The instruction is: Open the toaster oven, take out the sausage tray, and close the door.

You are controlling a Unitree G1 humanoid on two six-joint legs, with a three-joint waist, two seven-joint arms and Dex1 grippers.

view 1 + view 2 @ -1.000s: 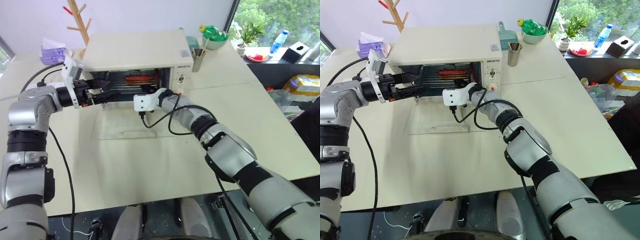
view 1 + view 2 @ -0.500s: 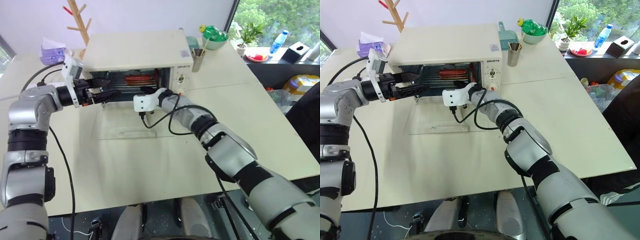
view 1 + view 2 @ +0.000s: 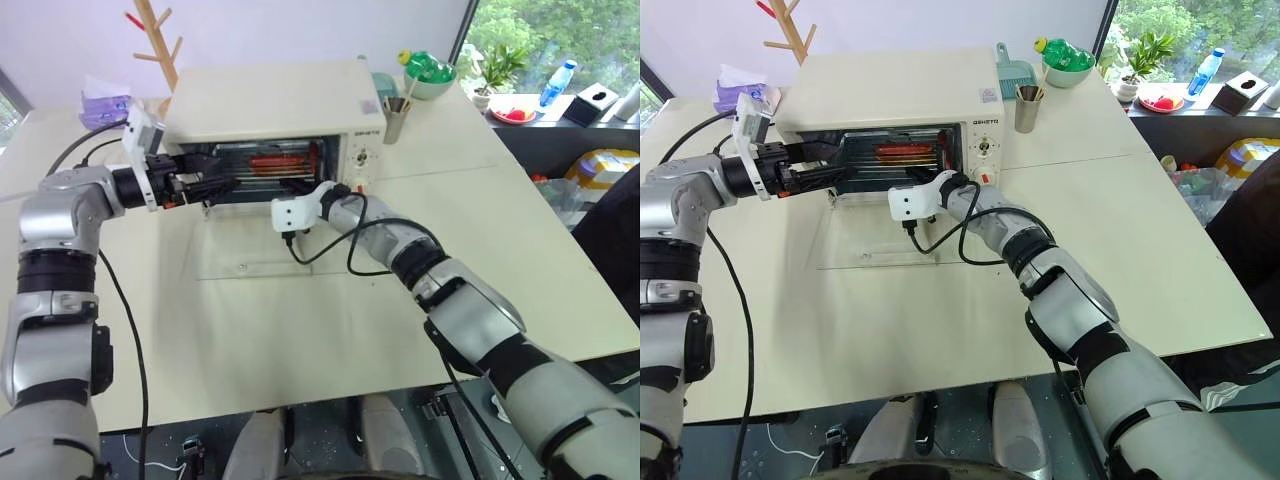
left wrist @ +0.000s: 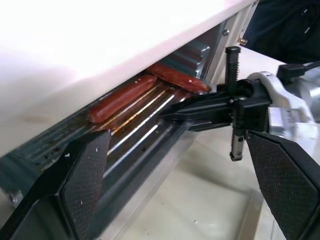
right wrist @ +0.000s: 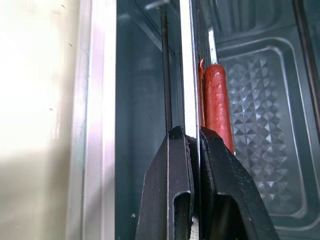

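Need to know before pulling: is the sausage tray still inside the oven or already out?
Inside. The tray sits within the oven, sausages under its roof; the right gripper is shut on its front edge.

The toaster oven stands at the worktop's twelve o'clock, the door flat before it, the sausage tray inside, a cup at its three o'clock.

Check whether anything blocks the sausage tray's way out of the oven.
Nothing visible does. The door lies dropped flat on the table, the oven's mouth is open, and the right gripper is shut on the sausage tray's front rim.
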